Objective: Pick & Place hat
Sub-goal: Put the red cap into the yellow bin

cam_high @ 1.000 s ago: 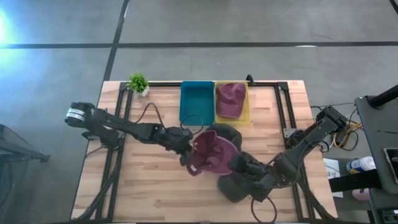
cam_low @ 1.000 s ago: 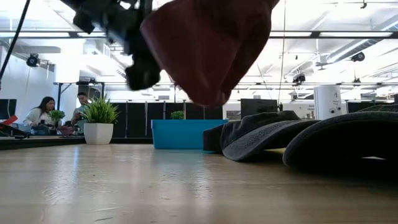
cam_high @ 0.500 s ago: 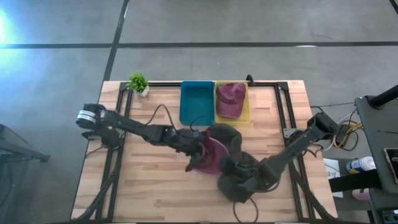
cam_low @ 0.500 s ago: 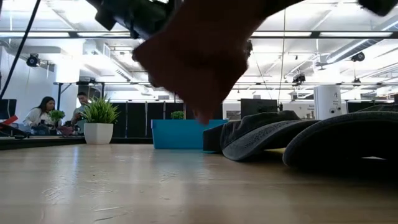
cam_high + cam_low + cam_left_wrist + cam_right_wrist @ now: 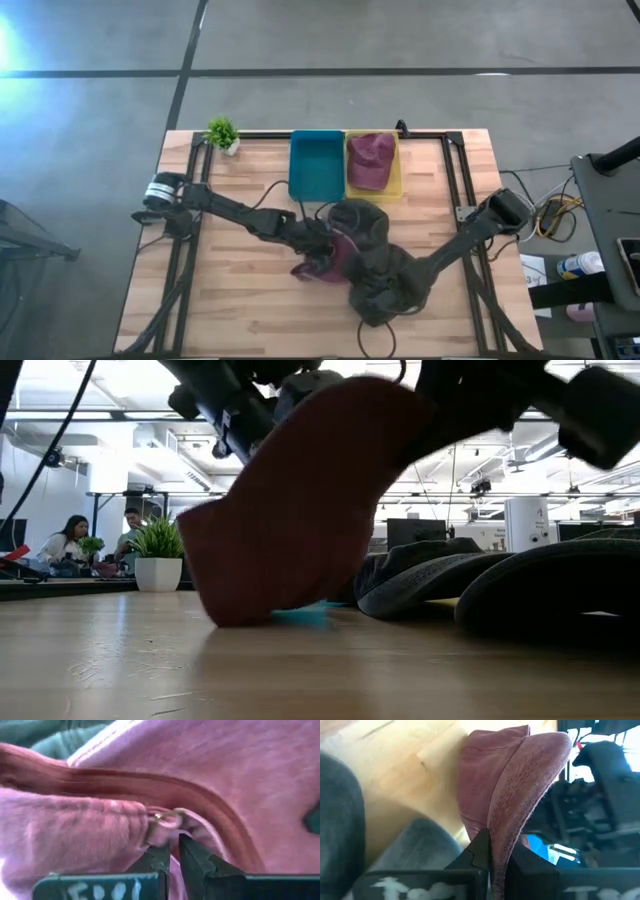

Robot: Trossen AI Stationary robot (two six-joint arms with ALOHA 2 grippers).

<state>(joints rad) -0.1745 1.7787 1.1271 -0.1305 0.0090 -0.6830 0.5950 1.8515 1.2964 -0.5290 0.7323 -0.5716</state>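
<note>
Maroon cap (image 5: 335, 258): soft washed cotton, stitched brim, crumpled; left hand (image 5: 322, 250) pinched its seam, right hand (image 5: 368, 268) clamped its brim, above desk (image 5: 230, 290).

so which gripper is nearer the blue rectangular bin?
Left. The left gripper is just in front of the blue rectangular bin, jaws shut on the maroon fabric cap. The right gripper clamps the same cap, farther from the bin.
</note>
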